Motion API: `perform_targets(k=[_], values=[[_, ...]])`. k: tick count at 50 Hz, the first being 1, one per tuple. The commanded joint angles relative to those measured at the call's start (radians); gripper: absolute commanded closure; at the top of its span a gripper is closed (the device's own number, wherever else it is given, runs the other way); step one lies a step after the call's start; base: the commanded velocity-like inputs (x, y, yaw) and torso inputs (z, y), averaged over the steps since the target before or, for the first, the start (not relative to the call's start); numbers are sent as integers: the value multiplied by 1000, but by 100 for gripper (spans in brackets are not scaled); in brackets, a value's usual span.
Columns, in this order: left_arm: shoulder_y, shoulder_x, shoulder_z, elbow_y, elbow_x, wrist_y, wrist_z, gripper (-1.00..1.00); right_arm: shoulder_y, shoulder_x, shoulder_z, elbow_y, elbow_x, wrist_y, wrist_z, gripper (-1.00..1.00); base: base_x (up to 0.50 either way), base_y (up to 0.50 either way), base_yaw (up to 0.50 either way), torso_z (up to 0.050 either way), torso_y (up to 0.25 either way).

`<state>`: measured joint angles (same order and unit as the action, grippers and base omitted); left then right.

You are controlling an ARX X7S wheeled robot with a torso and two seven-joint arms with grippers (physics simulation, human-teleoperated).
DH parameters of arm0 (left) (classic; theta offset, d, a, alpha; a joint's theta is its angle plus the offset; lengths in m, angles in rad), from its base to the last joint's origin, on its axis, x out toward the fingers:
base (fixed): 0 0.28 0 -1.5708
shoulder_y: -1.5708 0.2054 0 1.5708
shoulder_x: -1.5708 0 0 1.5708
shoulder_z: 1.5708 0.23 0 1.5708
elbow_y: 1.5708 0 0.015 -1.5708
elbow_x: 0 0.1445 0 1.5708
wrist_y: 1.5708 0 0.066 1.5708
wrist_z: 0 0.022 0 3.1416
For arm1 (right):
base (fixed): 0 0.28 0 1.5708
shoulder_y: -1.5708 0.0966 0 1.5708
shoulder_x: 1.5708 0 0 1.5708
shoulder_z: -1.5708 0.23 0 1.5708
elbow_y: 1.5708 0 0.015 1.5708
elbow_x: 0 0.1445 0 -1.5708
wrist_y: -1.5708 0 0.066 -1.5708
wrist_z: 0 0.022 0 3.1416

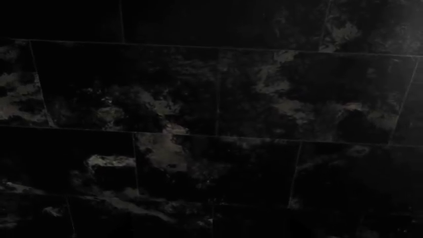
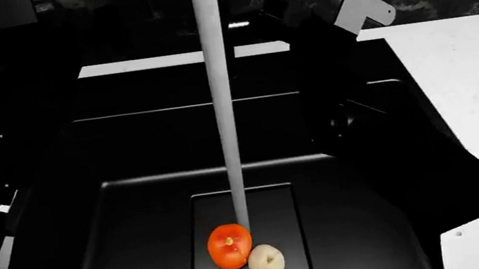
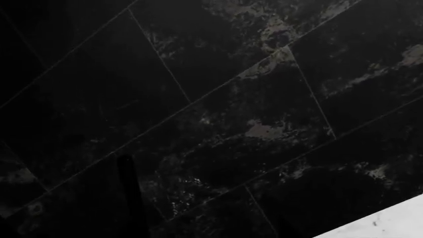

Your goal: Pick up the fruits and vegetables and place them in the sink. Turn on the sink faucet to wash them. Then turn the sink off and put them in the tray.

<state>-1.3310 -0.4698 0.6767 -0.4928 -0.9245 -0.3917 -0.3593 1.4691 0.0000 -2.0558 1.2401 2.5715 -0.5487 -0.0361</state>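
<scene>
Water is running onto two pieces of produce lying in a black sink.

A pale stream of water [image 2: 219, 102] is falling straight down into the sink [image 2: 138, 210], landing on the recessed bottom panel just behind the orange-red tomato [image 2: 228, 246], which is touching the smaller cream apple [image 2: 266, 262]; judging from this, the washing step is under way. The right arm [image 2: 348, 113] is reaching toward the back of the sink, probably near the faucet lever, but the faucet is lost against the dark wall. Neither claw is showing; whether released or clenched, I cannot tell. Both wrist cameras are showing dark marbled wall tiles [image 1: 218, 99]. The white worktop [image 2: 474, 83] is flanking the sink; the tray is out of view.
</scene>
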Motion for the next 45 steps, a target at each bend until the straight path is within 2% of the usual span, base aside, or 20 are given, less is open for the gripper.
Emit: perform_targets(k=[1,5,13,45], values=[[9,5,5,2,3,3,4,-100,-3,0,182,39,-185,47,5,-100,0,0,0,0,0],[13,5,6,1,4,6,7,-100,-9,0,258,29,-302,53,12,-100,0,0,0,0,0],[16,18,9,-15,9,16,14,-100,6,0,330,26,-359,23,25,-100,0,0,0,0,0],[15,38,34,-32,23,12,51,-100,-38,0,347,28,-416,-5,56,-100,0,0,0,0,0]])
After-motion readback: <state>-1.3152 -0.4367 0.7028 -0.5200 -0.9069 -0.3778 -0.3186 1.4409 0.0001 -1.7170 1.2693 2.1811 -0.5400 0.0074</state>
